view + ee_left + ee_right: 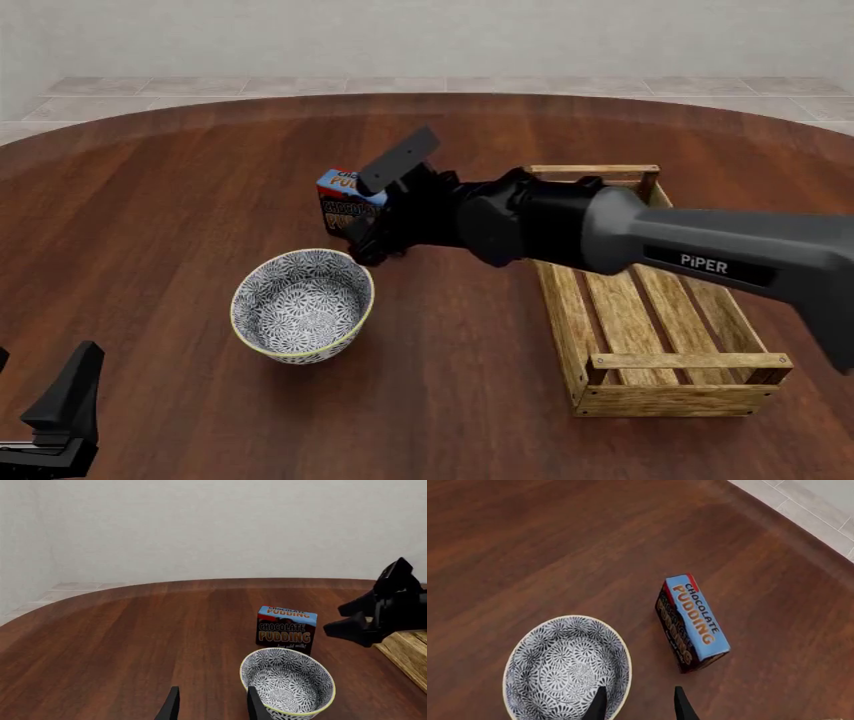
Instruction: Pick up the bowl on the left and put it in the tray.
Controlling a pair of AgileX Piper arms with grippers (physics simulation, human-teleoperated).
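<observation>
The bowl (303,304), blue-and-white patterned with a pale rim, stands upright on the table left of centre. It also shows as the bowl (288,682) and the bowl (564,669). My right gripper (363,247) reaches across from the right and hovers open over the bowl's far rim. In its wrist view the right gripper (639,707) has that rim between its fingers, and I cannot tell if they touch. The long light-wood tray (681,398) lies on the right. My left gripper (212,707) is open and holds nothing, low at the near left corner (60,410).
A chocolate pudding box (344,203) stands just behind the bowl, close to the right gripper; it shows as the box (692,622) and the box (285,628). The right arm (641,235) crosses above the tray's far end. A tray corner (407,652) shows beside the right gripper (343,619).
</observation>
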